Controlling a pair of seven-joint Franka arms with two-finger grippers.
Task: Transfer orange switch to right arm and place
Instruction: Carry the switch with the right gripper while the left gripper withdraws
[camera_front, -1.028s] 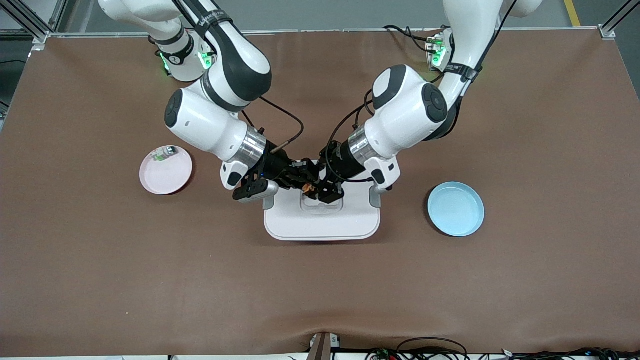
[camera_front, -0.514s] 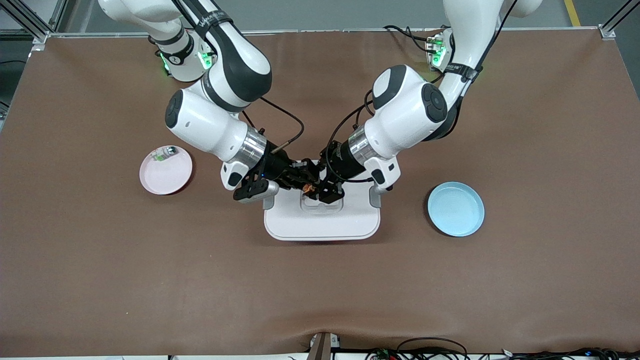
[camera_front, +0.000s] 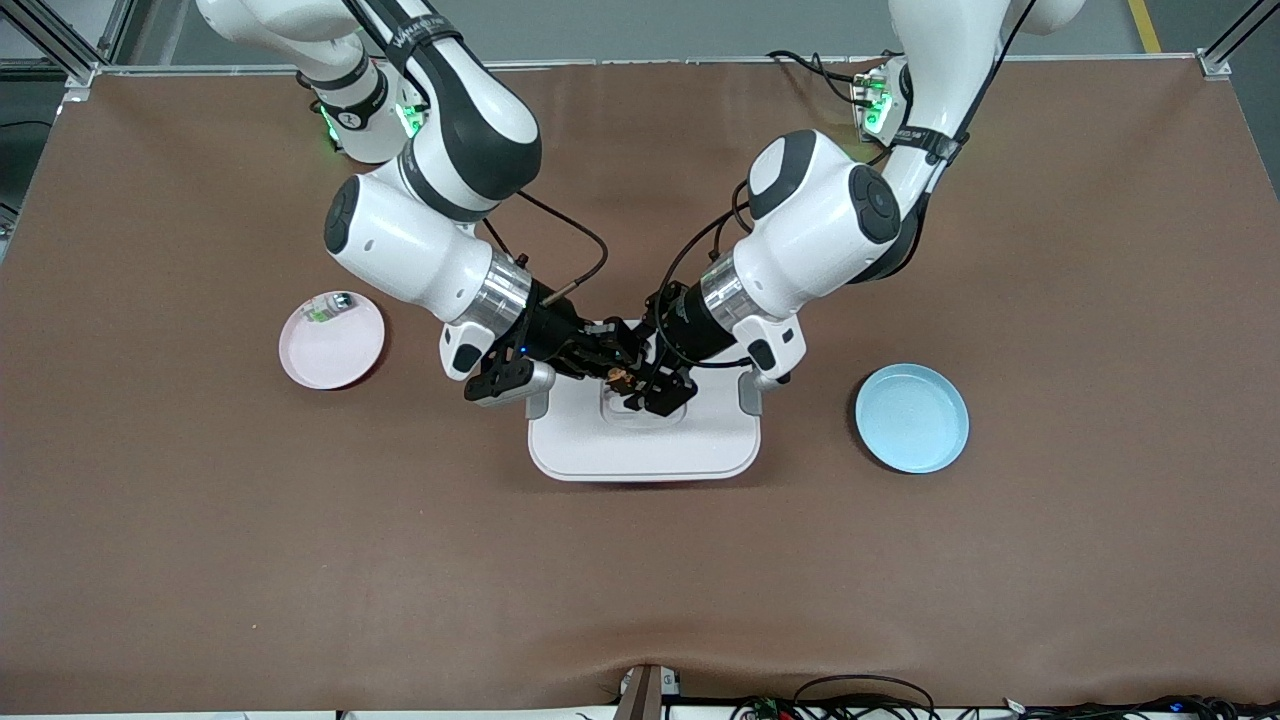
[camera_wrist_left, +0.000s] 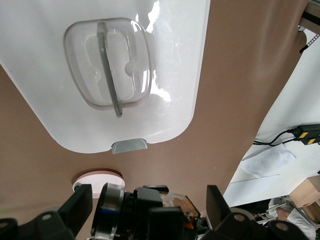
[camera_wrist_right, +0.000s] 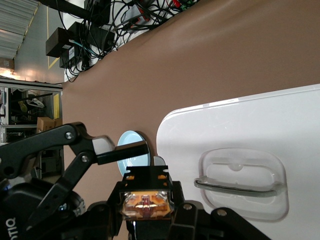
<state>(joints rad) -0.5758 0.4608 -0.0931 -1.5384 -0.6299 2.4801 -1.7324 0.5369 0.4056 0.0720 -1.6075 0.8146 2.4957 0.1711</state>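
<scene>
A brown mat (camera_front: 640, 580) covers the table; cables (camera_front: 860, 700) trail below.

Even, bright overhead light is seen across the table (camera_front: 200, 560) in the front view, with only soft, short shadows thrown under the arms and beside the plates. A thin dark shadow is traced along the tray's (camera_front: 640, 455) nearer edge. In the left wrist view, strong white glare is spread over the glossy tray (camera_wrist_left: 175, 60), and the clear insert (camera_wrist_left: 107, 62) is streaked with highlights. The nearest black gripper parts are rendered soft and out of focus there. In the right wrist view, the tray (camera_wrist_right: 250, 125) is washed pale by reflection, while the room at the edge is left dim and cluttered.
</scene>
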